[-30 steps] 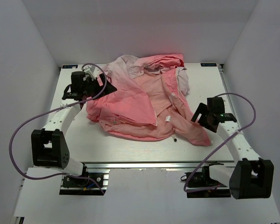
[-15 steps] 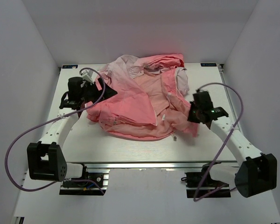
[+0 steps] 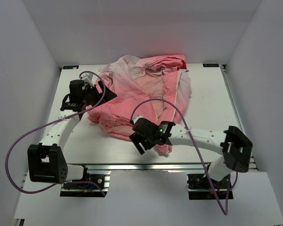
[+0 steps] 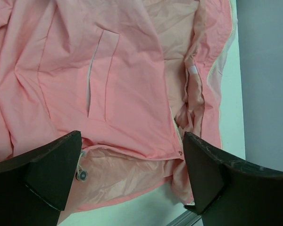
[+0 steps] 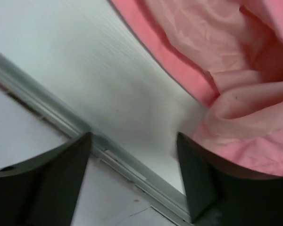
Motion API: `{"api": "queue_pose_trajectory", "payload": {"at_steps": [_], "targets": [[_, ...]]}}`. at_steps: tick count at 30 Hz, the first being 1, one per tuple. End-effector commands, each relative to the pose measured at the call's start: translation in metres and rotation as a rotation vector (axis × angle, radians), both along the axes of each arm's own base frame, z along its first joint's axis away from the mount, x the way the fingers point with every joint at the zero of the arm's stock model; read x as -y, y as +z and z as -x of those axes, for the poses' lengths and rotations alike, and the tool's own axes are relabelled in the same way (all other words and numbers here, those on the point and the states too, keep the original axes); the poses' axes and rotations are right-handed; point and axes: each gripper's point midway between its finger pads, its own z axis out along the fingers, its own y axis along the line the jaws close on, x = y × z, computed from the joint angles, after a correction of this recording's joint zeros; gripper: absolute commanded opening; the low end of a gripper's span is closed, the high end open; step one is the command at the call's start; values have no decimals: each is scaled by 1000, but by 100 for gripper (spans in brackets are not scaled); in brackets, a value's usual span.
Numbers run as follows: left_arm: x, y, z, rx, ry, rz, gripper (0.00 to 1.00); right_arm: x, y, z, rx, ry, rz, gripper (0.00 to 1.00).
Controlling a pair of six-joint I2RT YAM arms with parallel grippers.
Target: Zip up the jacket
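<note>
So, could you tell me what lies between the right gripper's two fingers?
Only bare table and its edge, per the right wrist view; the jacket lies beside one finger of the open right gripper.

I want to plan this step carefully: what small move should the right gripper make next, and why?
Probably slide the right gripper sideways toward the hem fold of the thin pink jacket. Its jaws stand open over the bare white table, and the fabric lies beside one finger, not between them.
</note>
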Motion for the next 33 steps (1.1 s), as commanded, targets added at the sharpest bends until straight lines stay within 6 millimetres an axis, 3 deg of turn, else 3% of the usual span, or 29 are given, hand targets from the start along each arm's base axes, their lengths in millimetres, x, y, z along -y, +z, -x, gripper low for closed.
{"api": "queue_pose_trajectory", "payload": {"at_steps": [1, 2, 4, 5, 6, 8, 10, 11, 13, 18, 20, 23, 24, 26, 28, 30, 31, 32, 33], "targets": [[-4, 9, 1, 25, 26, -21, 98, -11, 56, -1, 42, 32, -196, 82], [-5, 7, 0, 22, 26, -21, 98, -11, 78, -2, 82, 35, -277, 85], [-1, 7, 0, 24, 3, -6, 98, 2, 80, -2, 105, 9, -302, 89], [1, 4, 0, 15, -2, 0, 98, 11, 93, -5, 130, -20, -345, 89], [2, 3, 0, 13, -10, 4, 98, 19, 94, -8, 132, -50, -352, 89], [5, 2, 0, 8, -26, 14, 98, 43, 89, -12, 109, -151, -353, 89], [8, 0, -1, 8, -41, 24, 98, 77, 68, -23, 68, -281, -299, 89], [10, 0, 0, 7, -52, 32, 98, 93, 66, -33, 53, -366, -311, 89], [12, -1, 0, 13, -62, 38, 98, 105, 57, -32, 18, -401, -329, 89], [12, -5, 0, 5, -69, 40, 98, 99, 53, -49, -7, -409, -407, 89], [13, -5, 0, 7, -68, 42, 98, 95, 43, -54, -33, -416, -380, 88], [12, -7, 1, 3, -67, 40, 98, 89, 31, -62, -50, -415, -349, 76], [12, -8, 1, 1, -63, 38, 98, 81, 33, -61, -71, -392, -370, 61], [11, -10, 1, -2, -61, 37, 98, 72, 31, -67, -75, -380, -393, 51], [11, -11, 2, -8, -60, 36, 98, 70, 27, -72, -83, -407, -385, 28], [11, -11, 2, -8, -60, 36, 98, 86, 26, -83, -49, -497, -330, 0], [11, -9, 2, -5, -59, 36, 98, 96, 27, -87, -43, -555, -309, 0], [11, -8, 1, -3, -57, 35, 98, 125, 23, -92, -28, -650, -236, 0], [11, -8, 1, 0, -57, 35, 98, 140, 31, -95, -7, -702, -223, 0]]}}
